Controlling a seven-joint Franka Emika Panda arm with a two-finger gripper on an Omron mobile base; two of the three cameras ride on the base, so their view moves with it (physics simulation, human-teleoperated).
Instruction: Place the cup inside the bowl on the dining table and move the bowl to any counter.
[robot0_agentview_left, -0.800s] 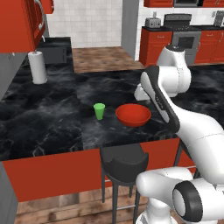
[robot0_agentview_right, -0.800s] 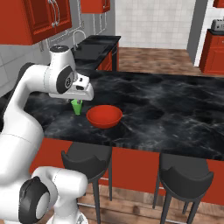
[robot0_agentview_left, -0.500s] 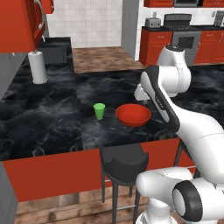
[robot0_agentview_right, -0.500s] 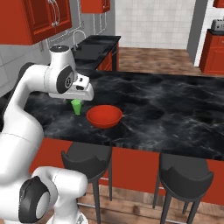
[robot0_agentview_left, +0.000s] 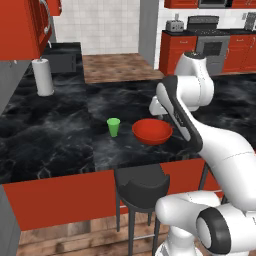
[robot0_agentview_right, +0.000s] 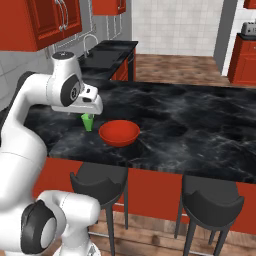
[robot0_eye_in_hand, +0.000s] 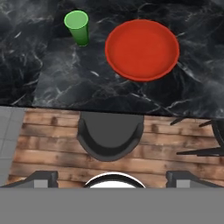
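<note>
The small green cup (robot0_agentview_left: 113, 127) (robot0_agentview_right: 88, 122) (robot0_eye_in_hand: 77, 27) stands upright on the dining table (robot0_agentview_left: 60, 140) (robot0_eye_in_hand: 65, 78), a short gap left of the wide red bowl (robot0_agentview_left: 152, 131) (robot0_agentview_right: 119, 132) (robot0_eye_in_hand: 142, 49). The bowl holds nothing. My gripper (robot0_eye_in_hand: 113, 177) hangs above the table's near edge, open, its fingertips (robot0_eye_in_hand: 43, 177) spread wide with nothing between them. In the right base view the hand (robot0_agentview_right: 91, 106) hides the cup's top. In the left base view the hand (robot0_agentview_left: 156, 106) shows just behind the bowl, partly covered by my forearm.
A dark stool (robot0_agentview_left: 142, 185) (robot0_eye_in_hand: 110, 135) stands at the table's near edge below the bowl, with a second stool (robot0_agentview_right: 212, 195) to its right. A paper towel roll (robot0_agentview_left: 44, 77) stands at the table's far left. A counter with a toaster (robot0_agentview_left: 176, 34) lies beyond, beside a stove (robot0_agentview_left: 207, 35).
</note>
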